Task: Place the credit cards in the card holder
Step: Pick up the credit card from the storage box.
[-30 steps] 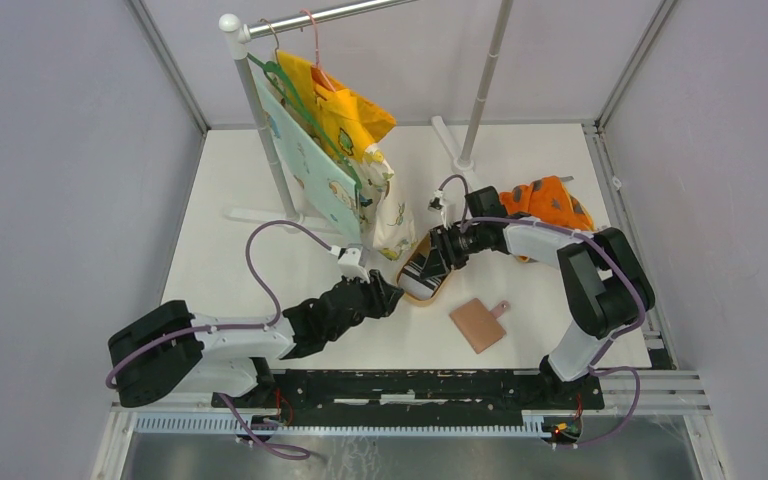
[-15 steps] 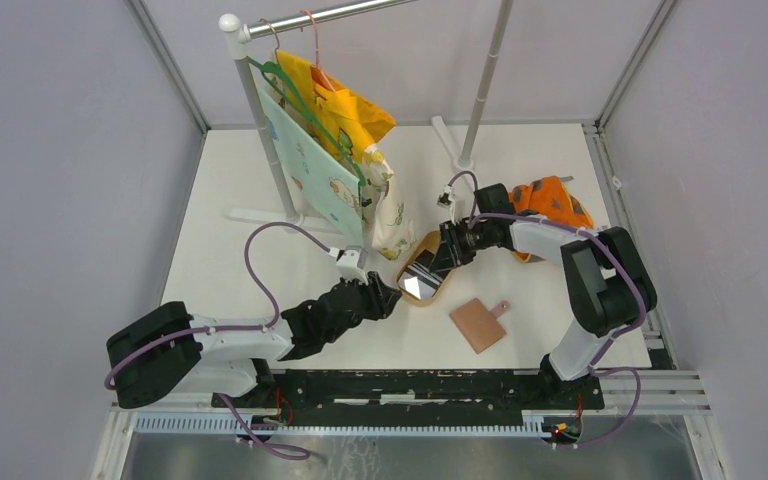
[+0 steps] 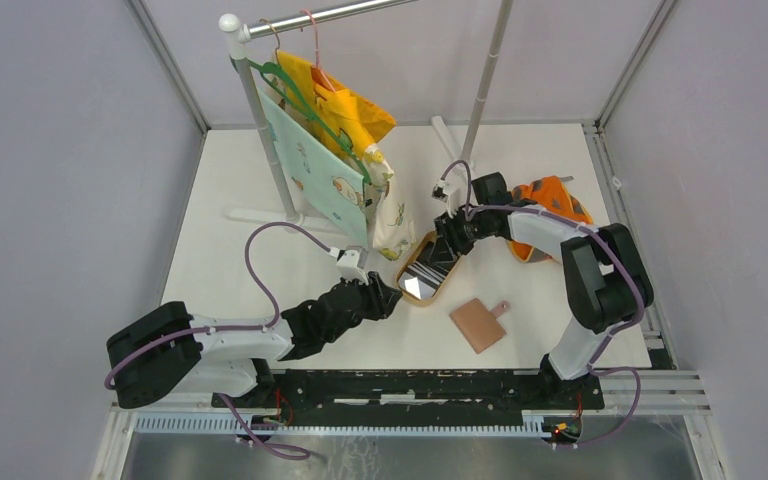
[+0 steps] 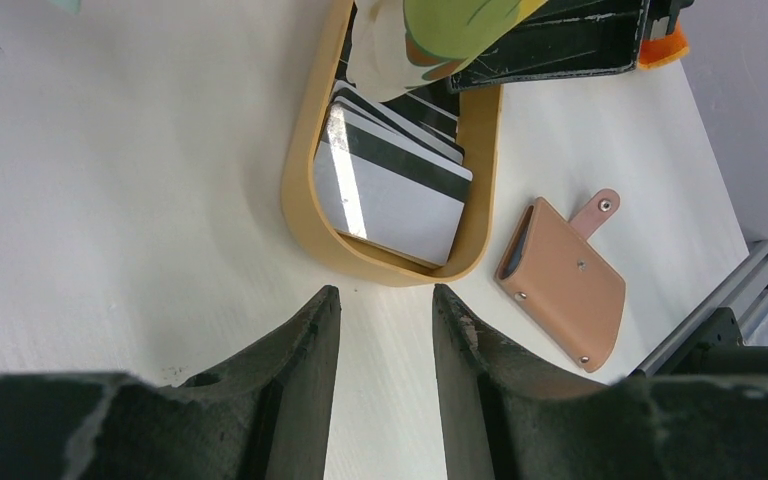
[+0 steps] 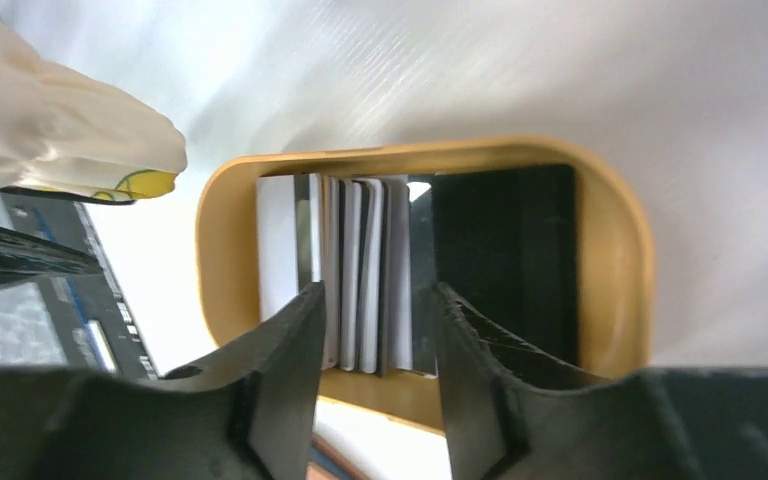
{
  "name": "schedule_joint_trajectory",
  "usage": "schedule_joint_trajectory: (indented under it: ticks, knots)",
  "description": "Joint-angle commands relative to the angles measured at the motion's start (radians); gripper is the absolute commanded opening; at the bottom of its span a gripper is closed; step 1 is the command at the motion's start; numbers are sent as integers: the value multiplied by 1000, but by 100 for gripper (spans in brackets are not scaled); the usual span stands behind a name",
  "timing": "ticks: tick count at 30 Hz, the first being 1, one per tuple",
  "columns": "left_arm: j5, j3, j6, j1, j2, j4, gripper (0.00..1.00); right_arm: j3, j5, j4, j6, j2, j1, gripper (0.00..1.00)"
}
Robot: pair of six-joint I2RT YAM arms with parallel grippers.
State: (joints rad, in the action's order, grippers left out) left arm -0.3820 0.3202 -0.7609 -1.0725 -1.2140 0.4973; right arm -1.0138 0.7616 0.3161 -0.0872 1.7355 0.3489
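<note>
Your credit cards (image 4: 400,205) lie overlapped in the tan dish (image 4: 300,170), with the card holder (image 4: 565,285) folded shut on the worktop (image 4: 110,150) just beside it. They look thin, stiff and slick, so pinch one by an exposed edge. Left pincer (image 4: 385,300) and right pincer (image 5: 375,300) both stand apart, empty.

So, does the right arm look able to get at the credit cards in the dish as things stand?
Probably yes: the right gripper hangs open right over the credit cards in the tan dish, nothing between them. The left gripper sits off the dish's other end.
</note>
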Motion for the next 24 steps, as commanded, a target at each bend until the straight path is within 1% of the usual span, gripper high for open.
schedule_joint_trajectory:
  ticks: [1, 4, 5, 6, 10, 15, 18, 22, 24]
  knots:
    - [2, -1, 52, 5, 2, 69, 46, -39, -47, 11, -220, -50, 13, 56]
    - [6, -11, 49, 6, -1, 92, 46, 18, -36, -59, -268, -109, 26, 77]
    - [8, -15, 43, 6, -4, 101, 47, 33, -22, -76, -274, -116, 30, 82]
    - [12, -19, 38, 6, -11, 113, 48, 34, -5, -72, -274, -109, 34, 84]
    - [31, -18, 17, 6, -50, 146, 49, -20, 65, 2, -241, -10, 38, 84]
    - [41, -13, -14, 5, -102, 172, 50, -26, 73, 17, -210, 46, 54, 80]
    - [40, 0, -18, 6, -121, 161, 50, -34, 79, 36, -206, 56, 73, 79]
    - [32, 14, -21, 5, -131, 137, 50, -43, 114, 65, -190, 62, 85, 72]
    - [31, 17, -23, 6, -133, 134, 50, -45, 130, 74, -178, 63, 88, 71]
